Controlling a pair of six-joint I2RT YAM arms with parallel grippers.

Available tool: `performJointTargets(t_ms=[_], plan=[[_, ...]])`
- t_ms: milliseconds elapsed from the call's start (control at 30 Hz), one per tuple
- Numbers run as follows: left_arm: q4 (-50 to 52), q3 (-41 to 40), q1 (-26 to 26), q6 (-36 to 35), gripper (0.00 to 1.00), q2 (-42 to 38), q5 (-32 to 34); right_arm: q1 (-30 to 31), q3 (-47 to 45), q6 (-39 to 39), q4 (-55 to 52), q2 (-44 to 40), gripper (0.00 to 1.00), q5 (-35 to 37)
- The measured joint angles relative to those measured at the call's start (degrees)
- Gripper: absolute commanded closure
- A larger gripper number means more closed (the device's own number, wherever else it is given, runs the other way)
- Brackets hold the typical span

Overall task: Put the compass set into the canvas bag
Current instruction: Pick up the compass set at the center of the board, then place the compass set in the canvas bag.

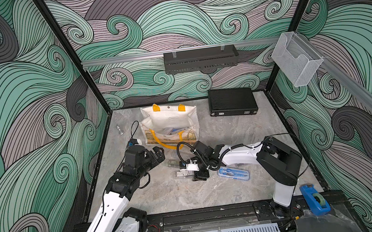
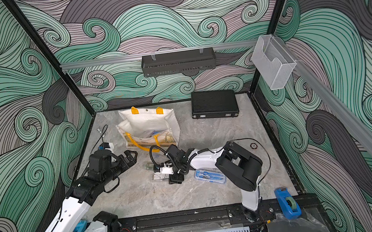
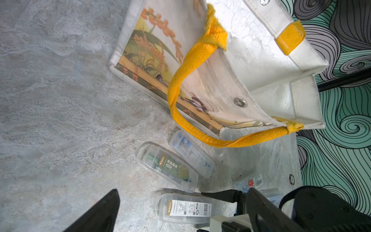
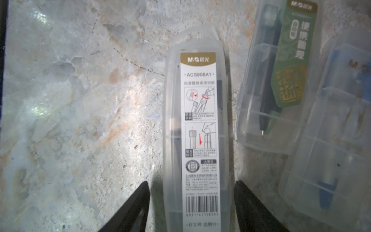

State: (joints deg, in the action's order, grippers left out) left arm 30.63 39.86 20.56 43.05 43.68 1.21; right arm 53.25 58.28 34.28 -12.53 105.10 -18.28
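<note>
Jaws of the right gripper stand spread astride the white-label compass set, one finger along each long wall near the barcode end. Thin gaps show, so no pinch yet as far as I can tell. The case lies flat on the table, label up. Centre first so both fingers land together, else it likely skates on the smooth stone. Clamp the long sides low: the plastic looks slick and will probably flex, so firm, not crushing. The grip is at one end, so expect the far end to droop; lift straight up before any swing. Just beside it lies a green-label case, then a clear case with blue contents; touching or overlapping, can't tell. The finger on that side has little room, so no sideways drift. Another blue case lies by the right forearm, apart. The left gripper hovers, jaws wide apart and empty, near the front corner of the canvas bag. The bag stands behind the cases, mouth open upward, something already inside. Its front yellow handle flops over the print onto the table, a snag risk. Come in high over the front rim and drop lengthwise. There is open table right of the bag; the black hard case sits well apart by the back wall.
</note>
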Motion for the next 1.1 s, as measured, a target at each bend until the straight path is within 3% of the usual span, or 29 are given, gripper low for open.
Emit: performJointTargets(t_ms=[233,433,600,867,1100], plan=[[-0.6,0.0,0.0,0.1,0.01,0.1,0.8,0.9,0.0,0.7,1.2,0.1,0.58,0.9],[-0.9,0.0,0.0,0.1,0.01,0.1,1.2,1.1,-2.5,1.4,3.9,-1.9,0.6,0.8],[-1.9,0.0,0.0,0.0,0.01,0.1,0.6,1.1,-5.8,1.6,6.8,-8.2,0.63,0.1],[-8.6,-0.9,0.0,-1.9,0.01,0.1,-6.3,0.6,-6.1,1.3,12.0,-19.1,0.63,0.8],[-16.4,-2.3,0.0,-2.4,0.03,1.2,-13.9,-1.2,-4.0,-0.9,12.4,-21.6,0.64,2.4]])
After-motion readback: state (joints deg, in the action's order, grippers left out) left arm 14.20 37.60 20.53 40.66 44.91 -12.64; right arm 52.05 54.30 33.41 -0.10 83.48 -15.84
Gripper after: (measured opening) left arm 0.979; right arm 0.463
